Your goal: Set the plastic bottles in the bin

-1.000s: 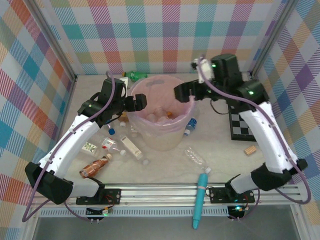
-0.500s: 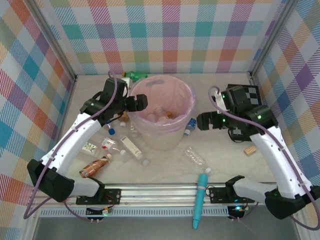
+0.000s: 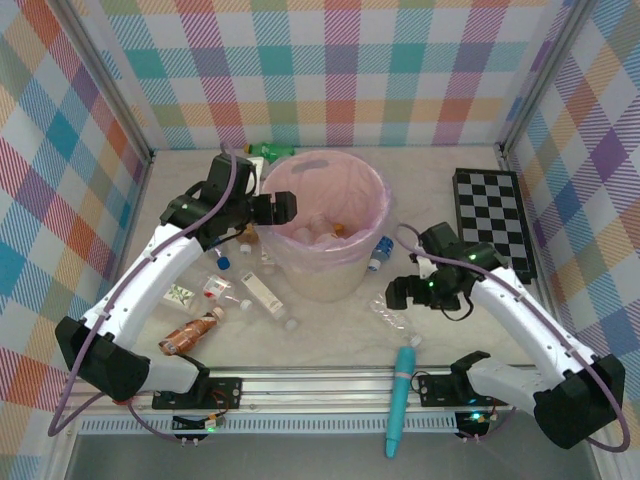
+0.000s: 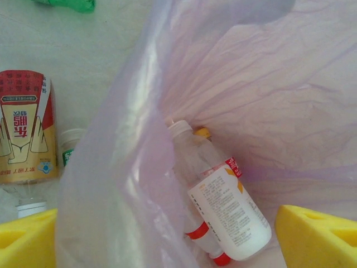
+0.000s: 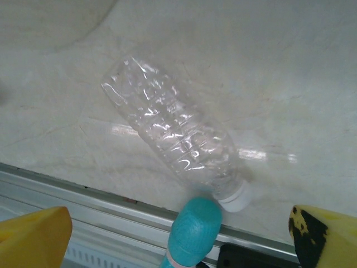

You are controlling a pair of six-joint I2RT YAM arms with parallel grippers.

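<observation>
The bin (image 3: 378, 193), a pale bucket lined with a pink bag, stands mid-table with several plastic bottles inside, one white-labelled (image 4: 230, 211). My left gripper (image 3: 283, 208) hangs open over the bin's left rim (image 4: 117, 167), its yellow fingertips (image 4: 312, 237) wide apart above that bottle. My right gripper (image 3: 398, 296) is open just above a clear crushed bottle (image 3: 392, 318) (image 5: 178, 139) lying on the table, white cap toward the front rail. More bottles lie left of the bin: a copper-brown one (image 3: 190, 333), white-labelled ones (image 3: 262, 293), a red-and-gold one (image 4: 25, 134). A green bottle (image 3: 270, 150) lies behind it and a blue-labelled one (image 3: 380, 253) to its right.
A teal pen-shaped tube (image 3: 400, 400) (image 5: 195, 229) lies across the front rail, its tip almost touching the clear bottle's cap. A black-and-white checkered board (image 3: 490, 215) lies flat at the back right. Checked walls close in three sides.
My right arm swung from over the bin's right rim down and toward the front, and now hovers over the clear bottle. The left arm has hardly moved.
</observation>
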